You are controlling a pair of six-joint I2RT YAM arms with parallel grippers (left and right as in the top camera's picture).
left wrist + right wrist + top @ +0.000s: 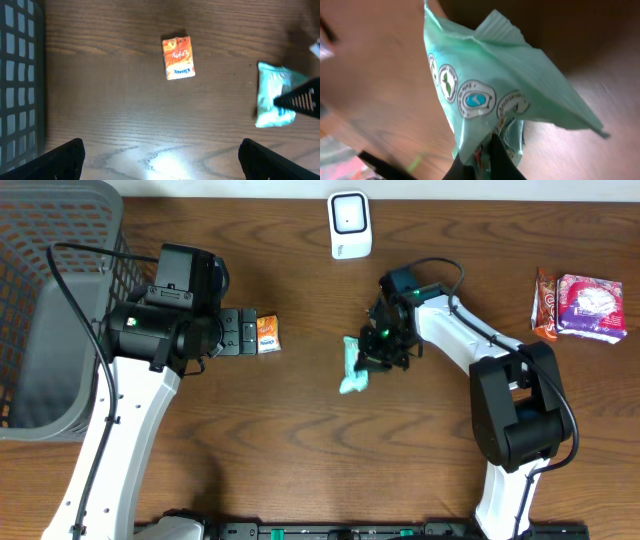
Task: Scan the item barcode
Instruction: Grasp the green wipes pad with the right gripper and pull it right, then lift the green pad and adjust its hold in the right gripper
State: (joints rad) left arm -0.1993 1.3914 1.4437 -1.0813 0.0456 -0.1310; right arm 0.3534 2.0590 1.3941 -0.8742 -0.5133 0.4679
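Overhead view showed a dark wooden desk [300, 450] with two robot arms. The right end effector [370, 358] was clenched on the edge of a pale green packet [352, 372] near the middle of the desk. In the right wrist view the packet [490, 95] filled the frame, with round printed seals on its face and a crimped end pointing up, pinched at the bottom by a dark finger [492, 160]. It hung tilted, and it appeared at least partly raised, though whether it was fully off the desk could not be told.

A small white scanner [350, 225] stood at the far edge, almost straight ahead of the held packet and well apart from it. The packet's long axis ran roughly toward the scanner. The right arm was the nearer one and already had the item, so carrying it to the scanner would likely fall to that arm. No barcode was visible on the face shown.

The left end effector [240, 333] was released, jaws wide, high above a small orange packet [267, 333] lying flat. A grey mesh basket [50, 240] sat at the far left, with nothing visible in the part in view. Two more snack packets [580, 305] lay at the far right.
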